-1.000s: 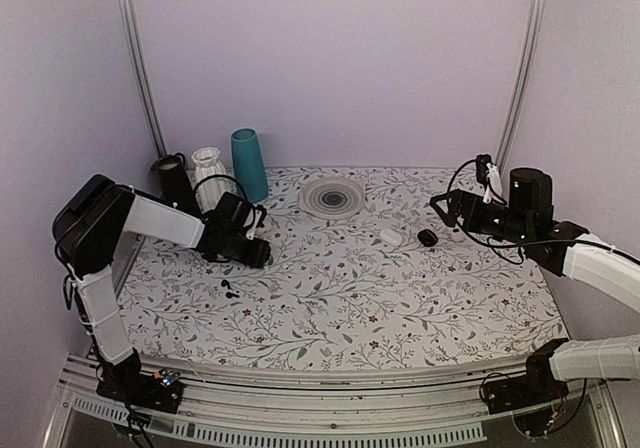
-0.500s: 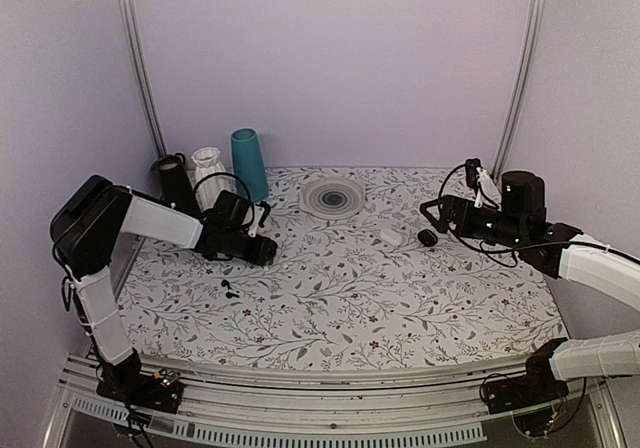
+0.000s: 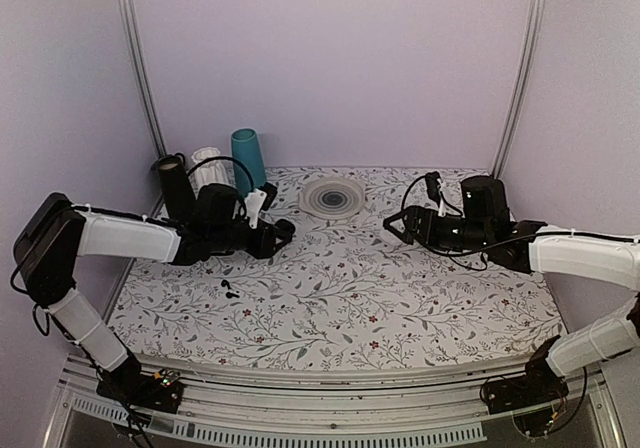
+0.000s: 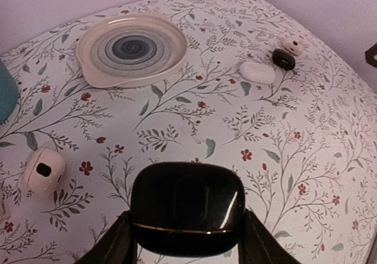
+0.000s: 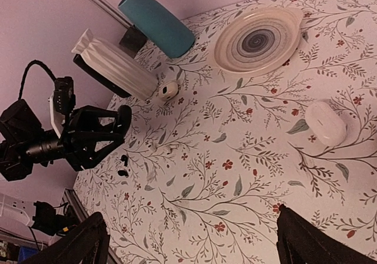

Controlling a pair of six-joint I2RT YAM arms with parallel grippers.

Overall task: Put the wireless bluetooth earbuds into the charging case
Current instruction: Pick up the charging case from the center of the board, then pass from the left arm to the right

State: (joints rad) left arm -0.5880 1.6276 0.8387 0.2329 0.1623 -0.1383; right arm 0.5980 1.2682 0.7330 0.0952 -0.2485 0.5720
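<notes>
The charging case [image 4: 187, 208], a glossy black pebble with its lid down, sits between the dark fingers [image 4: 118, 243] of my left gripper [image 4: 187, 243], which is shut on it. In the top view that gripper [image 3: 275, 236] holds it over the left part of the floral cloth. The earbuds [image 3: 227, 288] lie as two black specks on the cloth in front of the left arm, and they also show in the right wrist view as earbuds [image 5: 122, 165]. My right gripper [image 3: 400, 226] hovers right of centre, open and empty, its jaws wide apart around bare cloth [image 5: 191, 240].
A ringed plate [image 3: 333, 196] lies at the back centre. A teal cup [image 3: 247, 158], white vase [image 3: 207, 163] and black vase [image 3: 175, 183] stand at the back left. A white oval pebble [image 4: 257, 72], black knob [image 4: 283, 58] and small white ball [image 4: 44, 170] lie on the cloth.
My left gripper closed onto the black case and carried it rightward, the arm stretching out. My right arm swung left toward the centre, staying open.
</notes>
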